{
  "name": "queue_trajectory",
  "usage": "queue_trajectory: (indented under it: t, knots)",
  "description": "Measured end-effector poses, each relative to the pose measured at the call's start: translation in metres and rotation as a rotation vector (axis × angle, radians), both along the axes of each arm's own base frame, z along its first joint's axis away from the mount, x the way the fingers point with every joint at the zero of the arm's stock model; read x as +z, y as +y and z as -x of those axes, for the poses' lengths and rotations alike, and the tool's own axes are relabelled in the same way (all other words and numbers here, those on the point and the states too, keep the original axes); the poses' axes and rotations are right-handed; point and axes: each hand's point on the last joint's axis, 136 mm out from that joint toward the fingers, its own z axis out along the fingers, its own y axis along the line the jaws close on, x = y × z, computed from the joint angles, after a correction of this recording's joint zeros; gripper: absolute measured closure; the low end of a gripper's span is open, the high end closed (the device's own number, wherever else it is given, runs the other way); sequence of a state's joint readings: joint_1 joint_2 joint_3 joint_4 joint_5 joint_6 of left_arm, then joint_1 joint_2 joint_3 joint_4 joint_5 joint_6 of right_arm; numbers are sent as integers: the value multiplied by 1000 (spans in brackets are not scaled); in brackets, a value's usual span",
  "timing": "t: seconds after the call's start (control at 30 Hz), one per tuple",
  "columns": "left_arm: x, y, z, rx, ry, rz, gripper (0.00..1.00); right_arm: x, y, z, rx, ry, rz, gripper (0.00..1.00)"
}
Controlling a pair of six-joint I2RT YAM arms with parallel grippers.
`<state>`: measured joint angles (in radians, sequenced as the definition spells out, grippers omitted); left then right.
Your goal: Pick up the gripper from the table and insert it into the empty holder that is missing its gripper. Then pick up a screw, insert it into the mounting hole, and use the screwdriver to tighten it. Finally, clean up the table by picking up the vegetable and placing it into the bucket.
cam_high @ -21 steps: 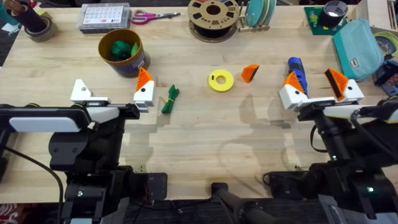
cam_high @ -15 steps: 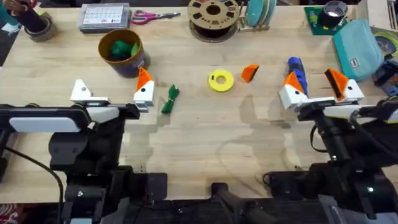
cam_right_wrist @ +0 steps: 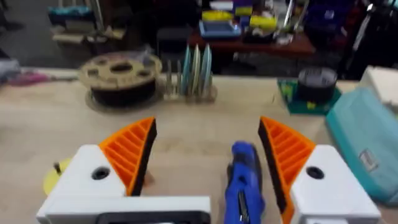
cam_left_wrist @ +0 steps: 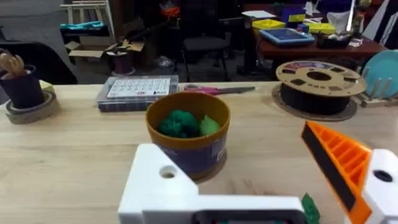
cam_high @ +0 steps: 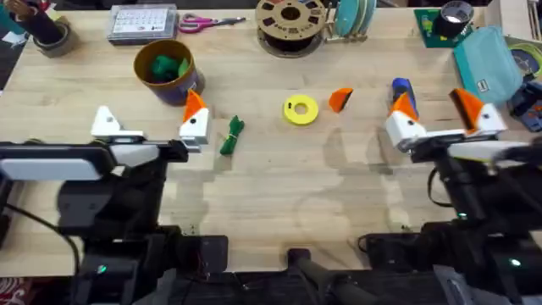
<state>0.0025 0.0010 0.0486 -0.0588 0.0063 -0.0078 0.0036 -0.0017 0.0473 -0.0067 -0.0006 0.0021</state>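
No brand or legible writing can be made out; the clear lidded parts box shows a printed grid too small to read, and the teal zip pouch carries a small white tag whose mark cannot be read. Taking the flat yellow round disc on the pale wooden table as landmark: the loose orange ribbed wedge-shaped plastic gripper lies just beside it toward the right arm, tipped on its side. The small dark green leafy vegetable bundle lies near the disc toward the left arm. The round dark purple-blue bucket with a tan-yellow rim stands farther that way, upright, with bright green lumps inside. The blue cylindrical pen-style screwdriver lies well apart from the disc on the right arm's side, between the spread fingers of the right end effector, which carries both orange ribbed pads and pinches nothing. The left end effector is also spread and empty; one finger bears an orange pad, the other is the bare white angular holder with an open round mounting hole.
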Motion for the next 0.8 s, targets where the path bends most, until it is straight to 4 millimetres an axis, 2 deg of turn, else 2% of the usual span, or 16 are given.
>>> queue_trajectory:
  t: [0.23, 0.33, 0.5, 0.8]
  knots:
    - [71, 0, 11, 0, -42, 0, 16, 99, 0, 23, -1, -196, -1, 4]
    - [88, 0, 8, 0, 13, 0, 16, 121, 0, 30, 0, -185, 2, 4]
    - [92, 0, -5, 0, 199, 0, 16, 124, 0, 26, 0, -33, 3, 4]
    - [77, 0, -34, -1, 525, 1, 16, 102, 0, 5, 1, 371, 4, 4]
